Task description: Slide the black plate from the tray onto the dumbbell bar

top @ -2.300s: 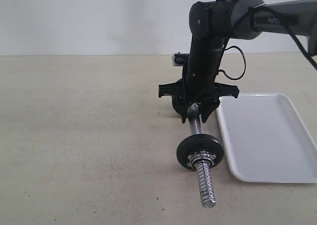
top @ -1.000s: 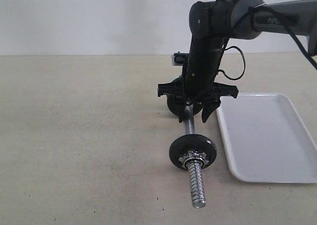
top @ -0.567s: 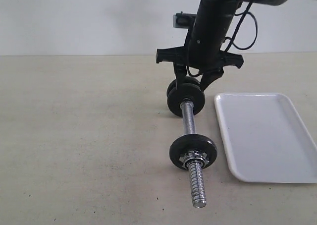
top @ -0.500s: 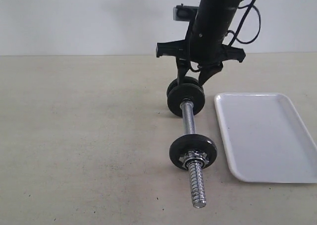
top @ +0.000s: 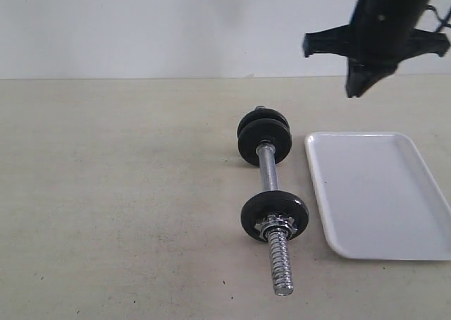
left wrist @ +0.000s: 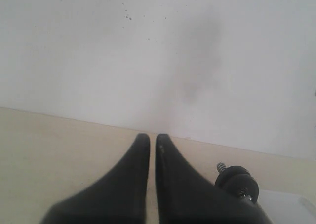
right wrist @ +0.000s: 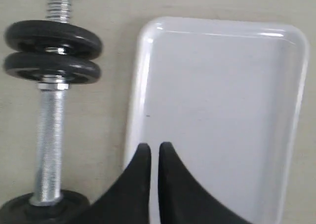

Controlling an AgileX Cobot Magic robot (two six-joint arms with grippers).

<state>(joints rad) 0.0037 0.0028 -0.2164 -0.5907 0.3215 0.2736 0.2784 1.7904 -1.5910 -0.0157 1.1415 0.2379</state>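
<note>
The dumbbell bar (top: 268, 173) lies on the table, its chrome rod (right wrist: 49, 135) running away from the exterior camera. On its far end sits the black plate (top: 262, 117) (right wrist: 53, 36), pressed against a like disc (top: 264, 144) (right wrist: 52, 68). A third disc with a chrome star nut (top: 275, 218) sits near the close threaded end. The white tray (top: 380, 193) (right wrist: 222, 95) holds nothing. My right gripper (top: 354, 91) (right wrist: 151, 146) hangs shut and empty, high above the tray's rim. My left gripper (left wrist: 149, 136) is shut and empty, out of the exterior view.
The beige table (top: 113, 193) stretches wide to the left of the bar. A white wall (top: 141, 24) stands behind it. The left wrist view shows the bar's far discs (left wrist: 237, 179) off to one side of its fingers.
My right gripper has let go at the bar's far end, risen and swung right over the tray, its jaws closing on the way. The bar and discs stay put.
</note>
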